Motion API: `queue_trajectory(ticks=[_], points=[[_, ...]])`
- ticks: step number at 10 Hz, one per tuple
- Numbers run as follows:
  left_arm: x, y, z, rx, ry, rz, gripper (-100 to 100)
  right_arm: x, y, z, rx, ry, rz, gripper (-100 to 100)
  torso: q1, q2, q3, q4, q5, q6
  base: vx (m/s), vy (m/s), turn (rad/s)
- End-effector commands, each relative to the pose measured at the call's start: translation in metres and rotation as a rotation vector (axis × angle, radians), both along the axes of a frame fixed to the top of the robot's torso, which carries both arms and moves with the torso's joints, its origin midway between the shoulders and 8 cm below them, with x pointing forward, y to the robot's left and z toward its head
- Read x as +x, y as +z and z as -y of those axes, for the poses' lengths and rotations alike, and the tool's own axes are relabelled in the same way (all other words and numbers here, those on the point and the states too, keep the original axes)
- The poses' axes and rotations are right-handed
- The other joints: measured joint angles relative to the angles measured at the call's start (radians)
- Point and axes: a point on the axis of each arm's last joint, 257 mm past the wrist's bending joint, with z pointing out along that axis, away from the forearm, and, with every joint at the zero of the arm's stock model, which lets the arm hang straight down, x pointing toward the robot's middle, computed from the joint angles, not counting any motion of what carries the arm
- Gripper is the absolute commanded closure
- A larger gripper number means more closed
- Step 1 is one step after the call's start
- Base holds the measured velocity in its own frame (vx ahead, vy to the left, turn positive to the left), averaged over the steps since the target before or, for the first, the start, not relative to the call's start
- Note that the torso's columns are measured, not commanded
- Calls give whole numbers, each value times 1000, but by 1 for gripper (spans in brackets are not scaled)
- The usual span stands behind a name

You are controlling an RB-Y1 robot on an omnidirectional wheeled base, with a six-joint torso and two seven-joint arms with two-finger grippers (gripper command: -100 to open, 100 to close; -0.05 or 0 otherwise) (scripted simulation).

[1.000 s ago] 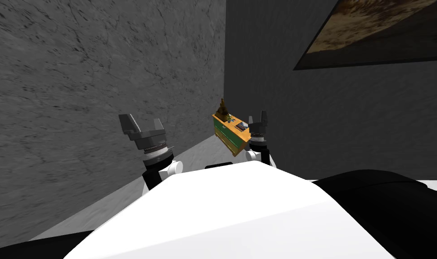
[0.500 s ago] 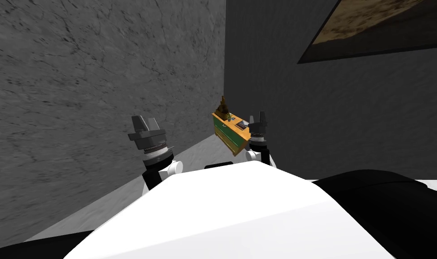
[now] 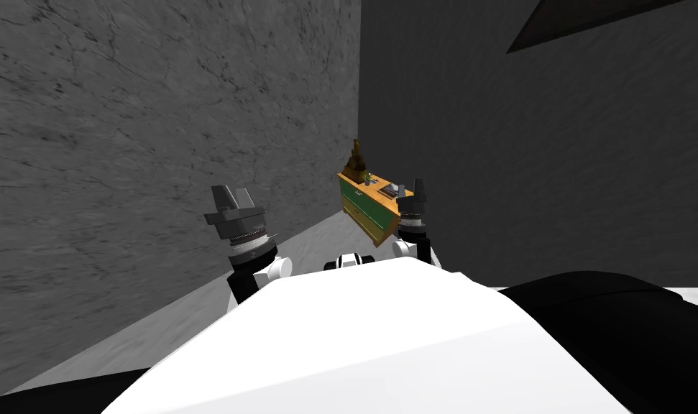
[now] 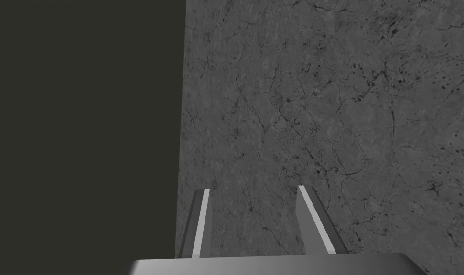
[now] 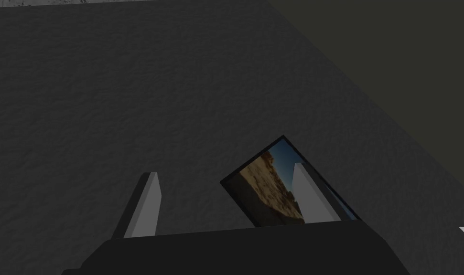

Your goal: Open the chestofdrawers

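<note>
The chest of drawers point(image 3: 369, 208) runs lengthwise along the dark wall point(image 3: 527, 187), its green fronts facing the open floor. The left gripper point(image 4: 252, 188) is narrowly parted and the right gripper point(image 5: 224, 169) is wide.

**Free room and obstacles, head view.** A strip of pale floor point(image 3: 313, 241) ran open from the lower left toward the chest of drawers point(image 3: 365, 210) at centre frame. A grey wall point(image 3: 160, 144) closed the left side and a dark wall point(image 3: 520, 180) the right, and they met in a corner behind the chest. A brown figurine point(image 3: 355, 167) and small items point(image 3: 387, 190) crowded its top. Its green front stood unobstructed.
</note>
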Motion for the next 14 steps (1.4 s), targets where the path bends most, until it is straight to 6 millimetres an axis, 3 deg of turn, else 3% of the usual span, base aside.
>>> queue_trajectory(ticks=[1, 5, 8, 14], points=[[0, 0, 0, 0, 0, -1, 0, 9, -5, -17, -128, -15, -26, -100, 1, 31, -70, 32, 0, 0, 124, 62, -74], [0, 0, 0, 0, 0, -1, 0, 28, -22, -48, -375, -67, -60, -100, 0, 46, -94, 47, 0, 0, 148, 79, -98], [0, 0, 0, 0, 0, -1, 0, 33, -28, -59, -482, -103, -66, -100, -2, 49, -92, 48, -1, 0, 109, 46, -54], [0, 0, 0, 0, 0, -1, 0, 57, -60, -97, -830, -199, -69, -100, 0, 48, -93, 47, 0, 0, 130, 67, -100]])
